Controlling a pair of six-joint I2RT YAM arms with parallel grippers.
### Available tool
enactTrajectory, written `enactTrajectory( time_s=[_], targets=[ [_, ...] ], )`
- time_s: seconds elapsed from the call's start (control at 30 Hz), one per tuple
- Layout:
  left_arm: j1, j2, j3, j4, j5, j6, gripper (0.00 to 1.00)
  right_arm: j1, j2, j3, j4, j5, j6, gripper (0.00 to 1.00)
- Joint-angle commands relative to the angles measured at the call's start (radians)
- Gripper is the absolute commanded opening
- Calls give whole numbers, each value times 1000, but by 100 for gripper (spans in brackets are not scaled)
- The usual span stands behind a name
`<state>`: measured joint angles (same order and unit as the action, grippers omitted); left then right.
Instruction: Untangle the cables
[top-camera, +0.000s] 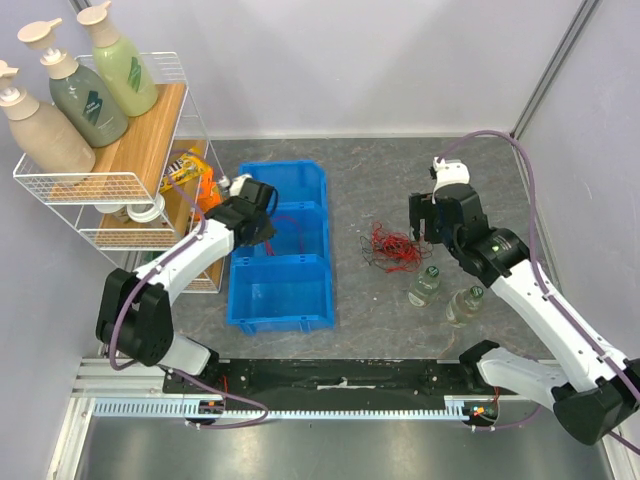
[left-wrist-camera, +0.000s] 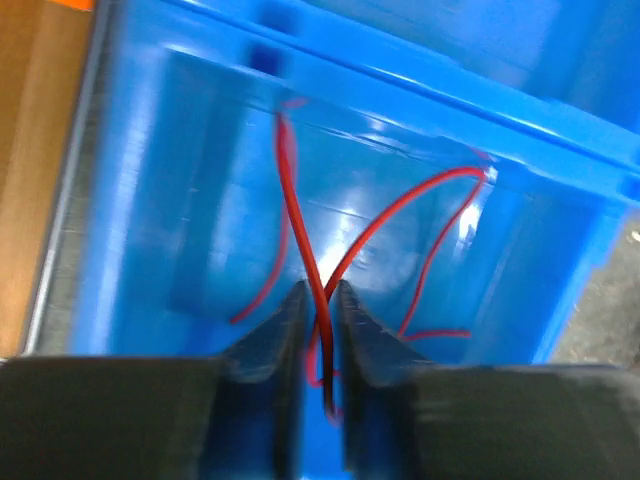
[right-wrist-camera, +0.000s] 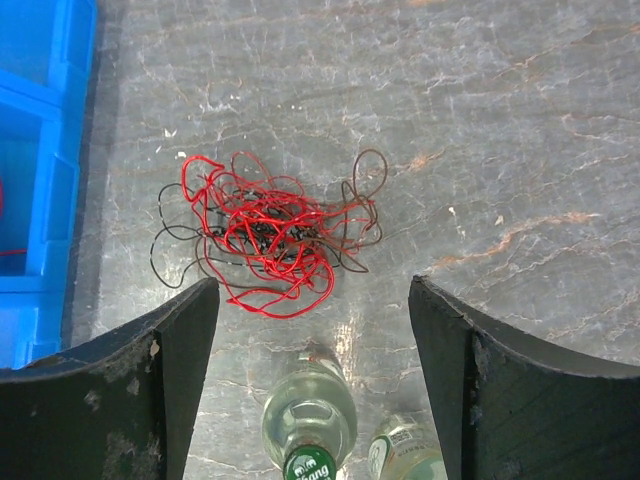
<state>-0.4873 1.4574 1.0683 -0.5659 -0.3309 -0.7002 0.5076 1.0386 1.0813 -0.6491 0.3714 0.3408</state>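
A fist-sized tangle of red and black cables (top-camera: 392, 245) lies on the grey table; in the right wrist view it (right-wrist-camera: 265, 235) is just beyond my fingers. My right gripper (top-camera: 425, 225) is open and empty above the tangle's right side, its jaws wide apart (right-wrist-camera: 315, 300). My left gripper (top-camera: 268, 225) is over the middle compartment of the blue bin (top-camera: 327, 262). In the left wrist view its jaws (left-wrist-camera: 320, 300) are shut on a single red cable (left-wrist-camera: 290, 190) that loops across the bin floor. Another red strand (left-wrist-camera: 440, 250) curls to the right.
Two clear bottles with green caps (top-camera: 427, 285) (top-camera: 465, 303) lie on the table near the tangle, below my right gripper (right-wrist-camera: 308, 420) (right-wrist-camera: 405, 455). A white wire rack (top-camera: 110, 180) with pump bottles and a wooden shelf stands left of the bin.
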Motion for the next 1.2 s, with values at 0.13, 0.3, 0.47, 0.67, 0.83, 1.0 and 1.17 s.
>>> enactTrajectory(
  time_s=[0.13, 0.3, 0.47, 0.67, 0.83, 1.0, 1.17],
  targets=[
    [41, -141, -85, 158, 174, -50, 85, 0, 86, -63, 92, -57, 0, 84],
    [-11, -221, -93, 260, 254, 59, 89, 0, 164, -86, 163, -121, 17, 84],
    [-123, -162, -45, 388, 403, 185, 84, -23, 213, -124, 245, -210, 64, 84],
    [-214, 176, 252, 324, 485, 229, 58, -133, 271, -161, 318, -345, 61, 73],
    [-220, 254, 220, 486, 530, 188, 82, -147, 302, -155, 328, -396, 15, 70],
    [-232, 466, 427, 423, 593, 180, 76, -149, 380, -121, 316, -390, -25, 63],
    [-234, 607, 539, 391, 584, 189, 67, -142, 413, -121, 312, -378, -37, 61]
  ],
)
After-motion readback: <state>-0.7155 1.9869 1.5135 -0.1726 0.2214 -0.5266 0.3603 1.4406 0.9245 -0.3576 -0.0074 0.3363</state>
